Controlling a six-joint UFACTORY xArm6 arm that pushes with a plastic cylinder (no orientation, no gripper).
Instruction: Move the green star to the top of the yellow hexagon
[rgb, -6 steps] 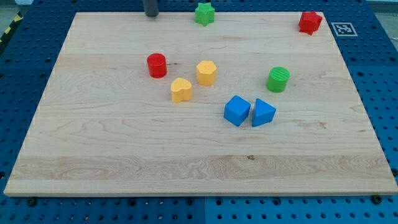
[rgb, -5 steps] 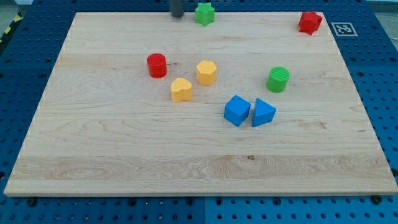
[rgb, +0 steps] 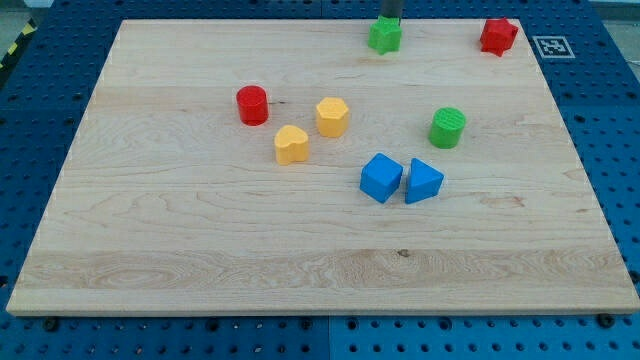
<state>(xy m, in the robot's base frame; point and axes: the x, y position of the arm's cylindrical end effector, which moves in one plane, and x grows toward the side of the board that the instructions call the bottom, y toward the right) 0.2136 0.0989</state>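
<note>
The green star (rgb: 384, 35) sits near the board's top edge, right of centre. My tip (rgb: 389, 20) is right at its top side, touching or nearly touching it. The yellow hexagon (rgb: 332, 116) lies in the middle of the board, below and to the left of the star. A second yellow block, heart-like in shape (rgb: 291, 144), lies just below and left of the hexagon.
A red cylinder (rgb: 252, 104) lies left of the hexagon. A green cylinder (rgb: 447, 127) lies to its right. A blue cube (rgb: 381, 178) and a blue triangular block (rgb: 422, 181) sit side by side below. A red star (rgb: 498, 35) is at the top right corner.
My tip has moved right along the top edge. The green star has shifted to the right and slightly down, from about the centre top to right of centre.
</note>
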